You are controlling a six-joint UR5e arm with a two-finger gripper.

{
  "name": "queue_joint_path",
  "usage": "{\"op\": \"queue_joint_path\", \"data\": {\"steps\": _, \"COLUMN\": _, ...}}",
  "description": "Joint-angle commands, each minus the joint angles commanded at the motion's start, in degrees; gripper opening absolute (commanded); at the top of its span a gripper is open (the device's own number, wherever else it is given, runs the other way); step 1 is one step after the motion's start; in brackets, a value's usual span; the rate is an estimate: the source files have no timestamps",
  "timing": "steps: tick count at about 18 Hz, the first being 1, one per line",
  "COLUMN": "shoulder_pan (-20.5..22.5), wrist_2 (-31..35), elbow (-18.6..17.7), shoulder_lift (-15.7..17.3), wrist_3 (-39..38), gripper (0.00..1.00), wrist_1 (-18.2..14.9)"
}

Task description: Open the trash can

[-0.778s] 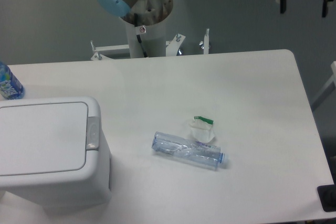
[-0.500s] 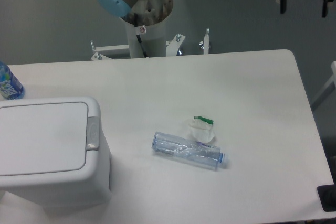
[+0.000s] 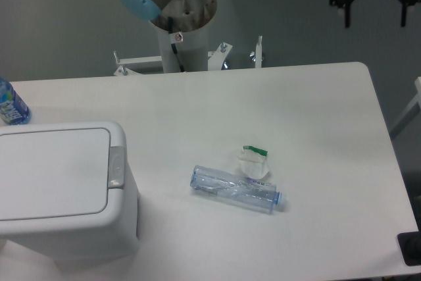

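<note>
We are listing, from the left: a blue-labelled bottle (image 3: 11, 105) at the table's (image 3: 316, 110) far-left edge; the trash can (image 3: 62, 192) filling the near-left corner, its flat lid shut, the grey latch button (image 3: 116, 166) facing right, lid running left to right; a crushed clear bottle (image 3: 237, 189) lying mid-table with a crumpled wrapper (image 3: 253, 162) just beside it; the gripper (image 3: 375, 14) hanging at the upper right, high above the far edge, fingers apart and holding nothing; we are judging that the can lies well apart from it, down and far to the left, so the coming move is crossing the whole table toward the latch; against the earlier frames, we are seeing the gripper shifted slightly leftward, everything else unchanged
</note>
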Motion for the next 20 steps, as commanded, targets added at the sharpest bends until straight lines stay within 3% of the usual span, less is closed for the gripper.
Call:
{"op": "queue_joint_path", "data": {"steps": 5, "shoulder_pan": -11.95, "wrist_2": -0.44, "elbow": -0.27, "shoulder_lift": -1.84, "wrist_3": -19.61, "gripper": 1.0, "wrist_1": 0.27}}
{"op": "queue_joint_path", "data": {"steps": 9, "shoulder_pan": -20.13, "wrist_2": -2.53, "elbow": 0.7, "shoulder_lift": -5.09, "wrist_3": -29.47, "gripper": 1.0, "wrist_1": 1.84}}
{"op": "queue_joint_path", "data": {"steps": 14, "shoulder_pan": -23.04, "wrist_2": -10.19, "elbow": 0.96, "shoulder_lift": -8.43, "wrist_3": -43.35, "gripper": 1.0, "wrist_1": 8.43}}
{"op": "queue_joint_path", "data": {"steps": 16, "shoulder_pan": -24.8, "wrist_2": -10.2, "elbow": 1.14, "shoulder_lift": -9.66, "wrist_3": -44.96, "gripper": 1.0, "wrist_1": 10.98}}
{"op": "queue_joint_path", "data": {"steps": 20, "shoulder_pan": -27.79, "wrist_2": -10.2, "elbow": 1.67, "shoulder_lift": -11.86, "wrist_3": -44.61, "gripper": 1.0, "wrist_1": 12.57}}
